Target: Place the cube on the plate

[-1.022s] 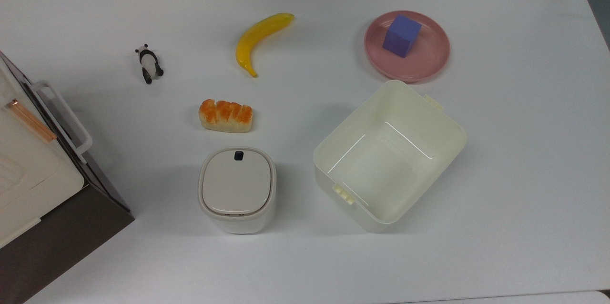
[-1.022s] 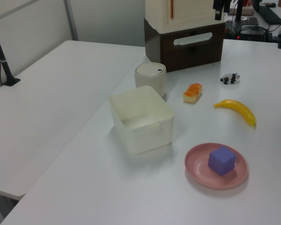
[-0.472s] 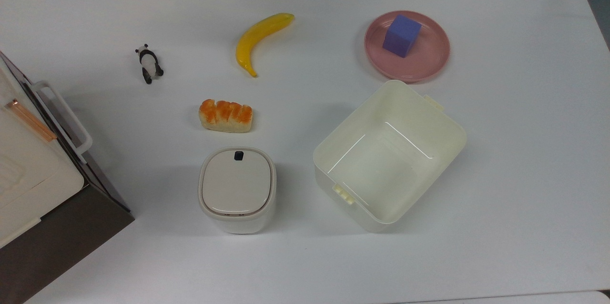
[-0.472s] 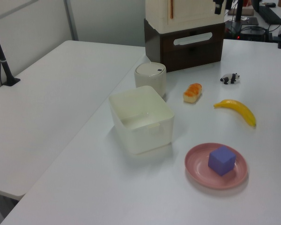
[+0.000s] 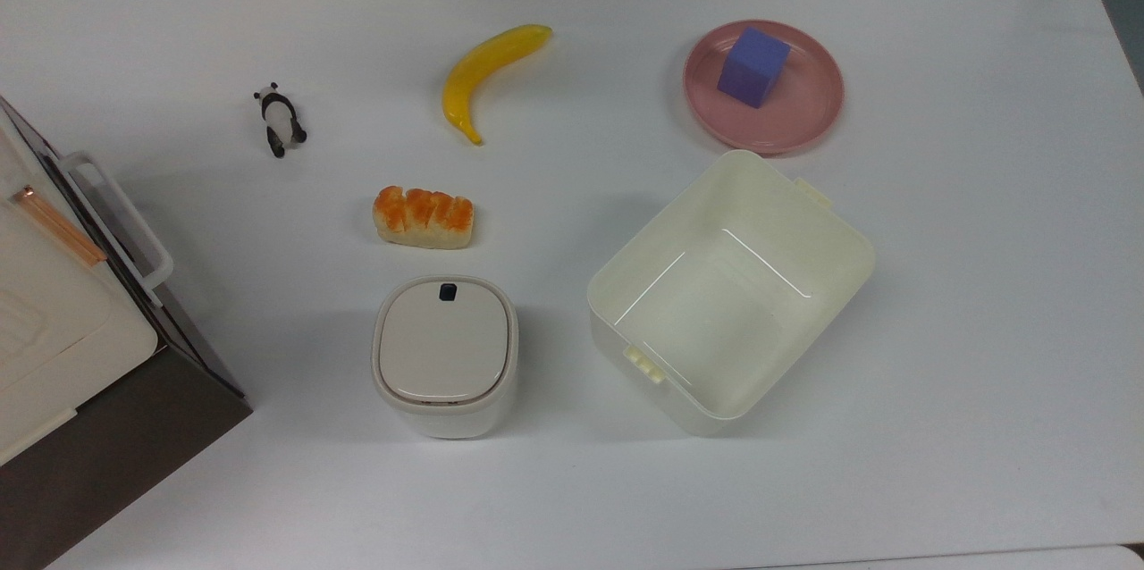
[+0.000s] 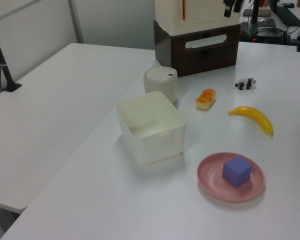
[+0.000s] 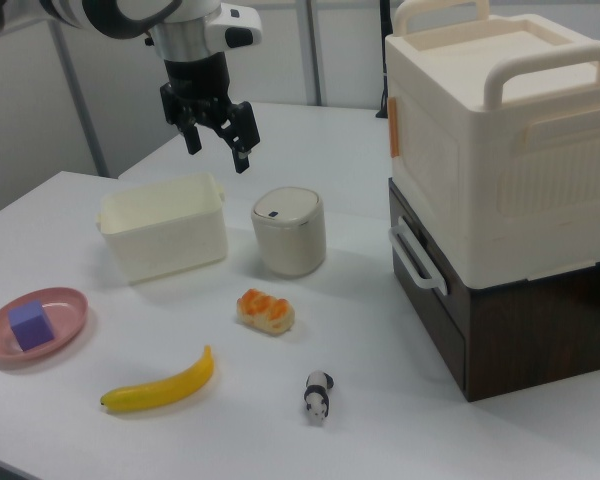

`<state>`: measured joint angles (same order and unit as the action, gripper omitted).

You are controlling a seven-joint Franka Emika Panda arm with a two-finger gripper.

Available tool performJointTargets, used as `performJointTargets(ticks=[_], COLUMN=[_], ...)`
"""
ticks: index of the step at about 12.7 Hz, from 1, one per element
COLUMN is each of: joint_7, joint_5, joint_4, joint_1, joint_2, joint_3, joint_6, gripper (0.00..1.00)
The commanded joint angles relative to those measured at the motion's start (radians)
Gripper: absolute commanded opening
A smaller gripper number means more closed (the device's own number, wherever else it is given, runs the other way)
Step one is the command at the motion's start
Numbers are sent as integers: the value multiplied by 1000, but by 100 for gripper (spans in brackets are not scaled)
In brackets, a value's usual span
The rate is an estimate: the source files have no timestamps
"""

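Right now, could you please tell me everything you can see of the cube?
The cube is a small blue-purple block, matte, with sharp edges and plain faces. It sits flat on the pink plate, inside the rim and toward the top view's upper left of the plate's middle, its sides turned at an angle to the table's edges. Only the plate touches it.

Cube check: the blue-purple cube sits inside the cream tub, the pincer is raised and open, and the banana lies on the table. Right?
Not quite. The cube sits on the pink plate, not in the cream tub, as the top view shows. The rest stands: the pincer is raised and open, and the banana lies on the table.
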<state>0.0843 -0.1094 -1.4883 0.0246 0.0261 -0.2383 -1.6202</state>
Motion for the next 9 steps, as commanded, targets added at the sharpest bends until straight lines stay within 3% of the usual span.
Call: performJointTargets(ticks=[1,9], joint_7=[98,89], joint_5=[-6,-9], joint_4=[-38,-38], joint_1=[17,23], joint_2=[-28,-20], joint_3=[-16,-10], joint_6=[22,23], gripper=[100,100])
